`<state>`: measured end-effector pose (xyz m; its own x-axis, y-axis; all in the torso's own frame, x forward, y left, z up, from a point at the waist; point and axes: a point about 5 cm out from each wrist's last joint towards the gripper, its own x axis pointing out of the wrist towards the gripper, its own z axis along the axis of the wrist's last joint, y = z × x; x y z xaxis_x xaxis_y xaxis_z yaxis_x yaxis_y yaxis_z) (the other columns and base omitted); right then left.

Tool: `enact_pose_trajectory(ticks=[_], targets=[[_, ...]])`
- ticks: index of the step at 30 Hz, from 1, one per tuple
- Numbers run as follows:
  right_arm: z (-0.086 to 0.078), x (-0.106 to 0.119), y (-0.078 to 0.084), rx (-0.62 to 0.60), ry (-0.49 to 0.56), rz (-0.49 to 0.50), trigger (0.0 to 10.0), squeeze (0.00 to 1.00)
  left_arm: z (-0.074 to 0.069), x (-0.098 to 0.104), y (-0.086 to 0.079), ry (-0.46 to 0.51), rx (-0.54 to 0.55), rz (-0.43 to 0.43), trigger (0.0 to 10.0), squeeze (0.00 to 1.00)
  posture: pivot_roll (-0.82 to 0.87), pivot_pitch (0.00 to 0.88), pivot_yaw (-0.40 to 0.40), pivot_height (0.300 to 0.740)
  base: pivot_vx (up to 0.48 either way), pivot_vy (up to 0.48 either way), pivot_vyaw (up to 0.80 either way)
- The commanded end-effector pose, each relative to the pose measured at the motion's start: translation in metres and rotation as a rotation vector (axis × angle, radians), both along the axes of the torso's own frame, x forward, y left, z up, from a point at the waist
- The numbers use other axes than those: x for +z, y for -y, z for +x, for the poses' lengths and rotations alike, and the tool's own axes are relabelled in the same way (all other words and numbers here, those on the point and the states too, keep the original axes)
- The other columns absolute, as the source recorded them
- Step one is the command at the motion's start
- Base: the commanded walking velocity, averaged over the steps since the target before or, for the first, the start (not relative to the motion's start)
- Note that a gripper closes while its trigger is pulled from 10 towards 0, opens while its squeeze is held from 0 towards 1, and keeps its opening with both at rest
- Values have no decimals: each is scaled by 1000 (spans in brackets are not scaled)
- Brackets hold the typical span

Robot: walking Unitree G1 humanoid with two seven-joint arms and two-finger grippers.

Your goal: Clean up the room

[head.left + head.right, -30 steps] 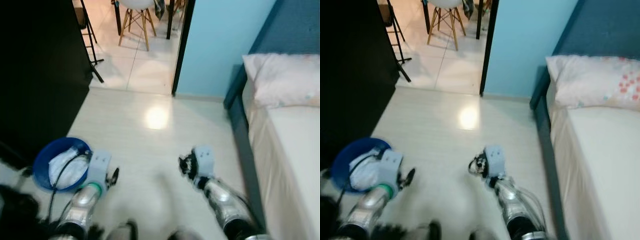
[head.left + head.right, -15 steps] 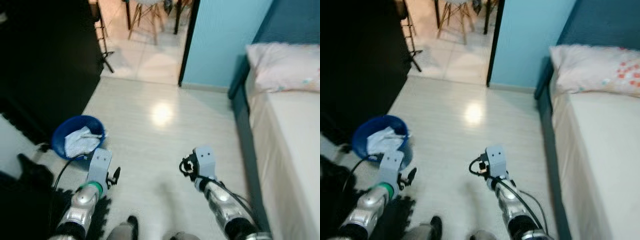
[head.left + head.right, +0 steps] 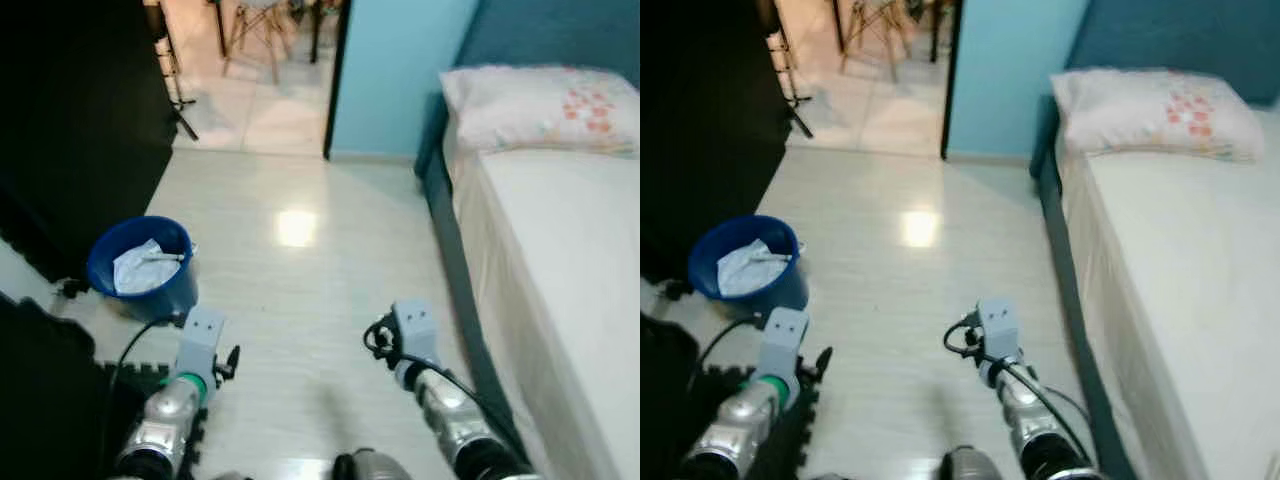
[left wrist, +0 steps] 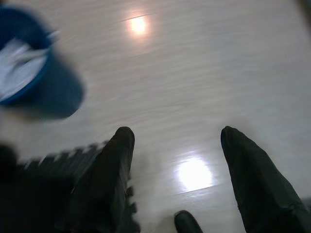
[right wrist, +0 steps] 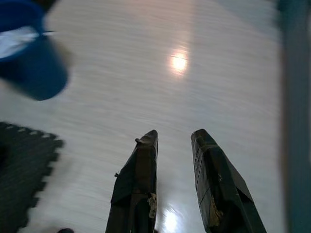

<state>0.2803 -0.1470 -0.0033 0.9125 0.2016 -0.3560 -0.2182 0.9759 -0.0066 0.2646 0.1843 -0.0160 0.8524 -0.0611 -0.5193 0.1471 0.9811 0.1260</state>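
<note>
A blue bucket (image 3: 140, 268) holding crumpled white cloth or paper (image 3: 142, 270) stands on the pale floor to my left front. It shows blurred in the left wrist view (image 4: 34, 77) and in the right wrist view (image 5: 29, 56). My left gripper (image 3: 230, 362) hangs low over the floor beside a black foam mat, a little nearer than the bucket. Its fingers (image 4: 114, 165) are spread wide with nothing between them. My right gripper (image 3: 378, 338) hovers over bare floor near the bed, its fingers (image 5: 143, 170) slightly apart and empty.
A bed with a white mattress (image 3: 545, 260), a patterned pillow (image 3: 540, 105) and a dark blue frame (image 3: 440, 220) runs along the right. A black foam mat (image 3: 60, 400) and dark furniture (image 3: 70, 120) are on the left. A doorway with chair legs (image 3: 255, 40) lies ahead.
The whole view has shifted as the camera moved: the bed takes up more of the right side and the bucket sits farther ahead. Both arms keep the same low pose.
</note>
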Motion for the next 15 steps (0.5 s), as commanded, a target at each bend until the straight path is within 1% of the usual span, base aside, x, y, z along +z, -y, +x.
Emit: enact_pose_trajectory(ticks=[1,2,3,6,8,11,15], targets=[[-4,-5,3,-19,-25,4,10000,0,1,0,4,-6,-21,-4,10000,0,-31,33,16,730,0,0,-800],[-4,-5,3,-19,-25,4,10000,0,2,2,6,16,-41,5,10000,0,-32,33,18,730,0,0,-788],[-4,-5,3,-19,-25,6,10000,0,2,2,8,29,-74,38,10000,0,-32,32,18,730,0,0,-788],[-5,-5,2,-17,-25,8,10000,0,2,4,12,47,-131,94,10000,0,-32,31,19,730,0,0,-788],[-5,-6,2,-13,-24,10,10000,0,4,7,17,52,-195,63,10000,0,-33,28,21,730,0,0,-788],[-6,-6,1,-12,-23,13,10000,0,6,9,20,64,-196,38,10000,0,-36,27,23,730,0,0,-788],[-6,-6,1,-12,-22,18,10000,0,7,11,22,75,-205,29,10000,0,-36,26,23,730,0,0,-794]])
